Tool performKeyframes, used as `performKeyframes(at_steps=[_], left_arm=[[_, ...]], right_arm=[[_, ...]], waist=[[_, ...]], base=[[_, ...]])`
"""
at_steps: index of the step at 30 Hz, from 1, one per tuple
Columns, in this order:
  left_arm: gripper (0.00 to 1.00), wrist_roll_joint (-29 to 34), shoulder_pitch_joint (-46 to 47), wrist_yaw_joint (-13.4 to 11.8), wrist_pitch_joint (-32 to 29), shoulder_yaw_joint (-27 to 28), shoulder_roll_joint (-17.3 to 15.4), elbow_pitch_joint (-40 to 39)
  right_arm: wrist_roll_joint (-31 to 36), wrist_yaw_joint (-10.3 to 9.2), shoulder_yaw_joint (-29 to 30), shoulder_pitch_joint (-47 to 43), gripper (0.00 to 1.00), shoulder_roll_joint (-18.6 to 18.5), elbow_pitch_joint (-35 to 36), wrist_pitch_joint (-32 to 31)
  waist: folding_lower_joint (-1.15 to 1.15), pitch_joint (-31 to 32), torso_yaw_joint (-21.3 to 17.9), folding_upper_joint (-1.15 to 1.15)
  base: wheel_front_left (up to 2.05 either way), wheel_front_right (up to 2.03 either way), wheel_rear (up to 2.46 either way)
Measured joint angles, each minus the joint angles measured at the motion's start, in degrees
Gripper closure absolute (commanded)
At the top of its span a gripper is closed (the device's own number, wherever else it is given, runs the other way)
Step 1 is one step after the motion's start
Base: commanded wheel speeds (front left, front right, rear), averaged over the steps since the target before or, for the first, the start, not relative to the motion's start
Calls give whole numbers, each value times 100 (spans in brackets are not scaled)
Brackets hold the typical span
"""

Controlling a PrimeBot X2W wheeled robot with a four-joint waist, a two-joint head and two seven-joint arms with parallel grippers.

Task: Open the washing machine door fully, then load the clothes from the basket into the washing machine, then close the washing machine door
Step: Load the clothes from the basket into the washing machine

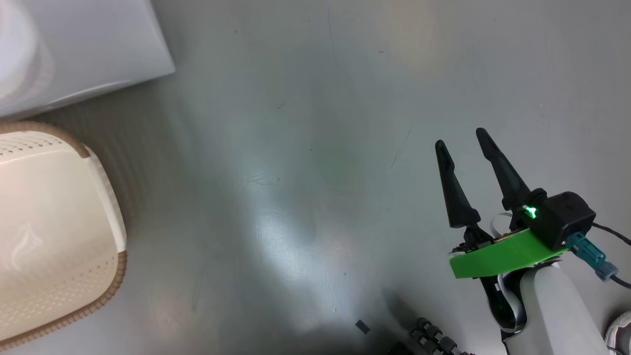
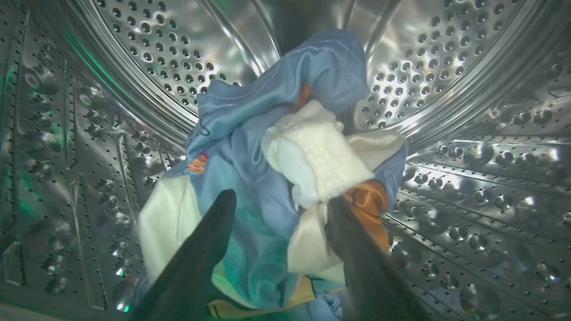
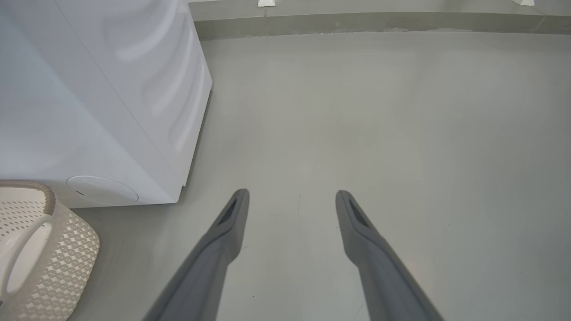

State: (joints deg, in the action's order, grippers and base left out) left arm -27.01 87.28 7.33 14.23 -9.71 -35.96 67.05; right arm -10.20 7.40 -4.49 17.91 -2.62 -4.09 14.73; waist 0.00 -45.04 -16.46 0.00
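In the left wrist view my left gripper point(image 2: 281, 200) reaches into the washing machine's perforated steel drum point(image 2: 468, 178). Its fingers stand wide apart and open. The clothes point(image 2: 267, 111), a bunched heap of light blue fabric with white and orange parts, lie on the drum floor just beyond and between the fingertips. The white washing machine point(image 1: 88, 44) stands at the upper left of the head view, with the cream basket point(image 1: 118, 276) below it, its inside bare. My right gripper point(image 1: 461, 138) hangs open over the floor at the right, holding nothing. The washing machine door is out of view.
Grey floor point(image 1: 315, 148) stretches between the basket and my right arm. In the right wrist view the washing machine's side point(image 3: 89, 111) and the basket point(image 3: 67, 249) sit to the left, and a low wall edge point(image 3: 357, 20) runs along the far side.
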Motion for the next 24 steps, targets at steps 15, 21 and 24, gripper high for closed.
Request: performKeyframes(at_steps=[15, 21, 24], left_arm=[[0, -465, -706, 1, 41, -241, 175, -380], [0, -559, -1393, 0, 41, -205, 330, -677], [0, -610, -1798, 0, 41, -208, 452, -858]], right_arm=[[123, 0, 207, -2, 0, -3, -33, 0], [289, 0, 274, -8, 0, -4, -94, 0], [344, 0, 283, -25, 0, -7, -133, 0]], waist=[[0, 410, 213, 0], [0, 671, 408, 0], [0, 832, 510, 0]], base=[[0, 0, 0], [0, 0, 0], [0, 0, 0]])
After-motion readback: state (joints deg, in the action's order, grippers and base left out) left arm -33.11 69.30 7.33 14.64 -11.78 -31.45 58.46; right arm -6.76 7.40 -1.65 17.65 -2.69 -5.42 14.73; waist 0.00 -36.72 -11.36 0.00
